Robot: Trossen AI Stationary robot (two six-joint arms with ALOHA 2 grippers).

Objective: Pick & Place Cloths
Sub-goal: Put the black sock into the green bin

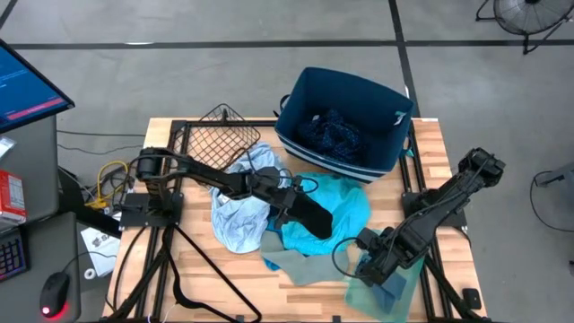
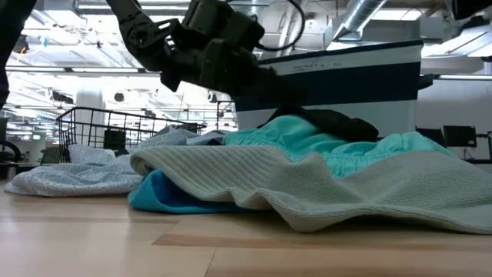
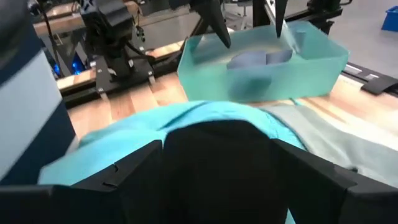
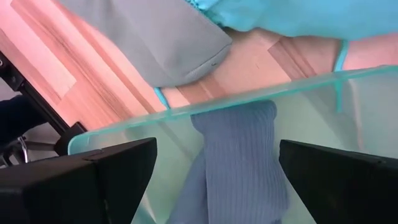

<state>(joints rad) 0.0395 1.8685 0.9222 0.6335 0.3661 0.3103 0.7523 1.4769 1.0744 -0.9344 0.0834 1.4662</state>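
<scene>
Left gripper (image 1: pixel 296 205) part open just off the bin (image 1: pixel 345 121), on the side facing the arm bases, straddling the black cloth (image 1: pixel 316 218). No grip yet, as far as can be judged. Black cloth lying right on the turquoise cloth (image 1: pixel 350 208), touching it.

Main risk here: pinching both layers at once. Closing too deep likely means catching turquoise fabric under the black and dragging the heap toward the bin. Closing too shallow likely means a thin fold only, apt to slip out on the lift.

Second risk: the pale cloth (image 1: pixel 238 211) and the grey cloth (image 1: pixel 296 265), farther from the bin and partly tangled with the turquoise, possibly trailing off the desk (image 1: pixel 224 278) edge if pulled.

Right gripper (image 4: pixel 217 152) wide open, holding nothing, poised over the tray (image 4: pixel 186 118), well away from the bin at the right. A blue-grey cloth (image 4: pixel 242 162) in the tray directly beneath the fingers. Danger there of knocking the tray's thin wall, or of lifting the tray along with the cloth.

Navy patterned cloth (image 1: pixel 332 135) inside the bin, out of harm's way.
</scene>
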